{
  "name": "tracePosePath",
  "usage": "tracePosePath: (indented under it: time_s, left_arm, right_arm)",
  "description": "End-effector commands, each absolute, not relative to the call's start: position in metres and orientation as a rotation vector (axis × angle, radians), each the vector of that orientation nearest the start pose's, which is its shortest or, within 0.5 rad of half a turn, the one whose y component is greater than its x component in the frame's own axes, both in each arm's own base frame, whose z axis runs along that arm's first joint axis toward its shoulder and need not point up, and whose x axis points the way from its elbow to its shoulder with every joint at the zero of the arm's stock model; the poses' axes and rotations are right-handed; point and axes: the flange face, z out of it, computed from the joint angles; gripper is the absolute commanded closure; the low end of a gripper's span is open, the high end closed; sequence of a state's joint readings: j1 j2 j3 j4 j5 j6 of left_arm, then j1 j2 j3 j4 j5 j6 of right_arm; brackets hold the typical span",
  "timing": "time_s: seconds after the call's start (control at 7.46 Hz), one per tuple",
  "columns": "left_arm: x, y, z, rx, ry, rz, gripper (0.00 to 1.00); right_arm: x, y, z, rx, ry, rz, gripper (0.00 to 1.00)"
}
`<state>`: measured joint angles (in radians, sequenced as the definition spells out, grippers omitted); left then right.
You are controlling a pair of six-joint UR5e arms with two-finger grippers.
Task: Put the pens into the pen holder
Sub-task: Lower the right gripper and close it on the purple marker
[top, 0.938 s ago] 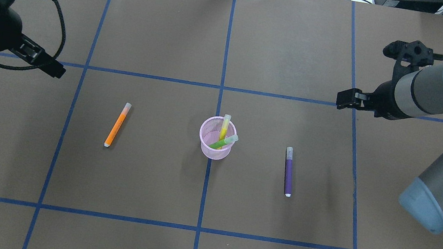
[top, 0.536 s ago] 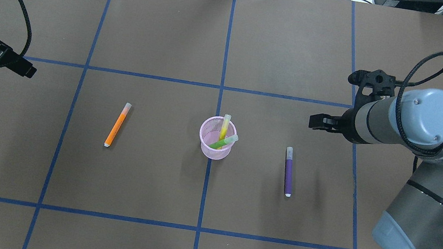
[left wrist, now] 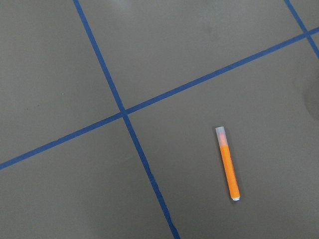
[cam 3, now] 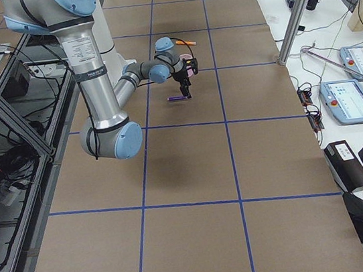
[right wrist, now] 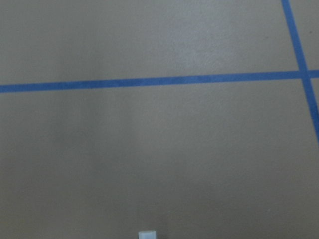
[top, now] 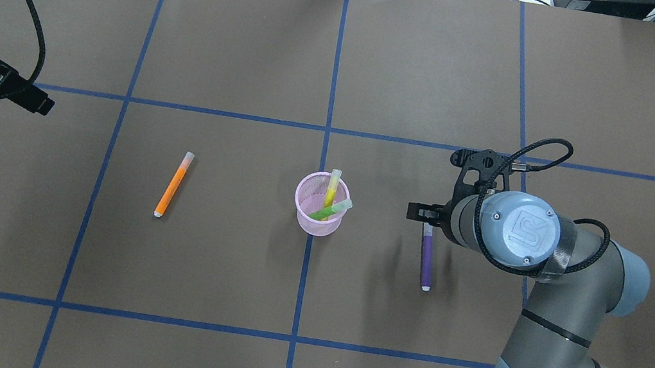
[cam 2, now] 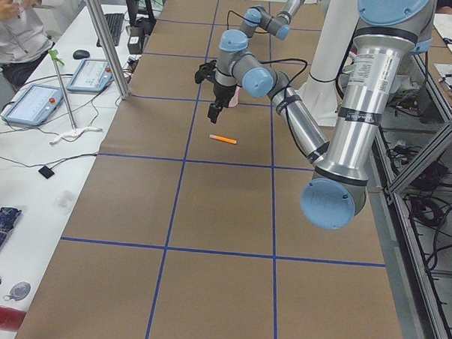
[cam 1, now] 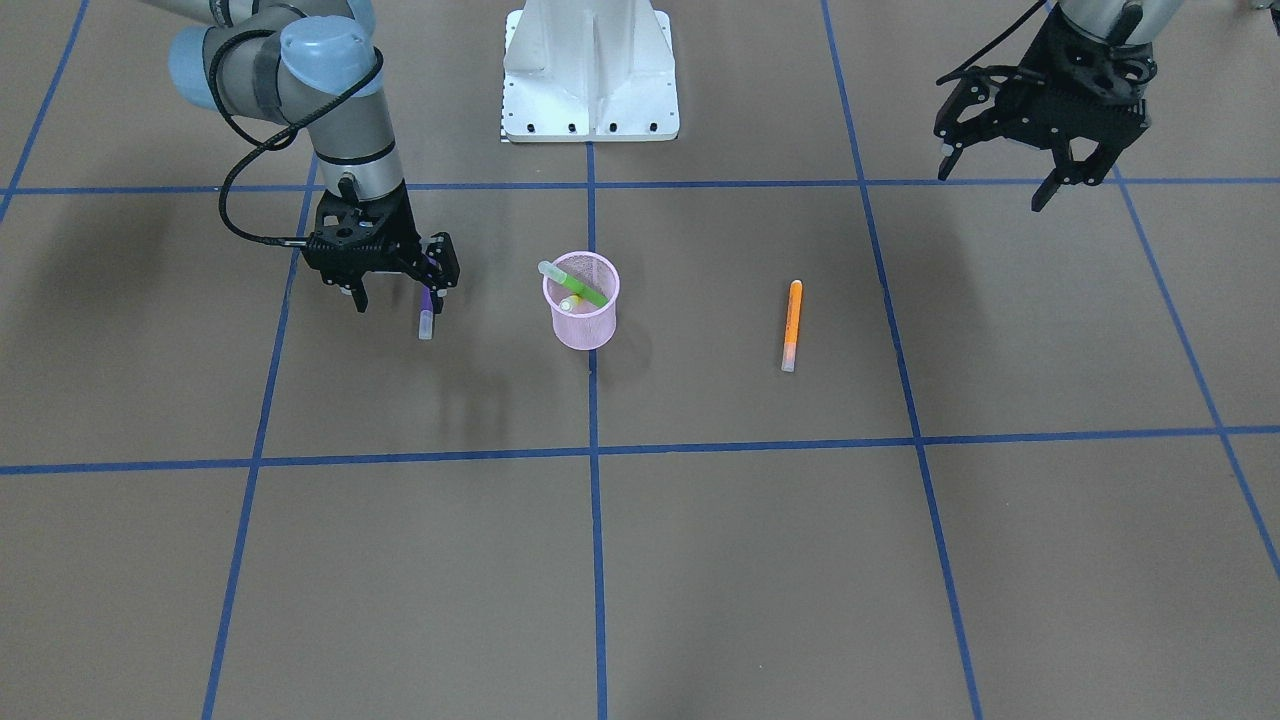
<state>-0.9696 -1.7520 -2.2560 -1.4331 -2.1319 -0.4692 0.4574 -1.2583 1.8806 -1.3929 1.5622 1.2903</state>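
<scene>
The pink mesh pen holder [top: 318, 212] [cam 1: 581, 315] stands at the table's middle with the yellow pen [top: 333, 188] and the green pen [top: 331, 209] leaning inside it. The purple pen [top: 427, 257] [cam 1: 426, 320] lies flat to its right. My right gripper [cam 1: 398, 303] hovers open over that pen's capped end, with nothing held; the pale cap [right wrist: 147, 234] shows at the bottom of the right wrist view. The orange pen [top: 173, 184] [cam 1: 792, 325] [left wrist: 228, 163] lies flat to the holder's left. My left gripper [cam 1: 995, 182] hangs open and empty, high at the table's far left.
Blue tape lines [top: 334, 81] divide the brown table into squares. The white robot base plate [cam 1: 590, 80] sits at the near edge. A side bench with tablets [cam 2: 35, 105], a metal post and a seated person runs along the table in the exterior left view.
My right arm has swung in from the far right and down over the purple pen's capped end. My left arm drew back toward the left edge, then stayed still. The pens have not moved.
</scene>
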Motion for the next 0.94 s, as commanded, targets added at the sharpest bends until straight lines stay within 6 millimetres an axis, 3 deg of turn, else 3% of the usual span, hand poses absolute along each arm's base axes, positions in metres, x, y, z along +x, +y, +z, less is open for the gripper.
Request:
tracePosePath:
  time_s: [0.0, 0.4, 0.67, 0.8]
  left_arm:
    - [0.196, -0.425, 0.276, 0.34, 0.83, 0.325, 0.0]
    - [0.197, -0.425, 0.276, 0.349, 0.833, 0.327, 0.0]
    - [0.196, -0.425, 0.275, 0.352, 0.835, 0.328, 0.0]
    - [0.196, -0.424, 0.274, 0.353, 0.835, 0.328, 0.0]
  right_arm:
    - [-0.484, -0.371, 0.341, 0.289, -0.735, 0.151, 0.26]
    - [-0.499, -0.354, 0.348, 0.27, -0.733, 0.111, 0.42]
    - [-0.501, -0.351, 0.348, 0.263, -0.734, 0.103, 0.6]
    - [-0.501, -0.35, 0.351, 0.263, -0.729, 0.1, 0.61]
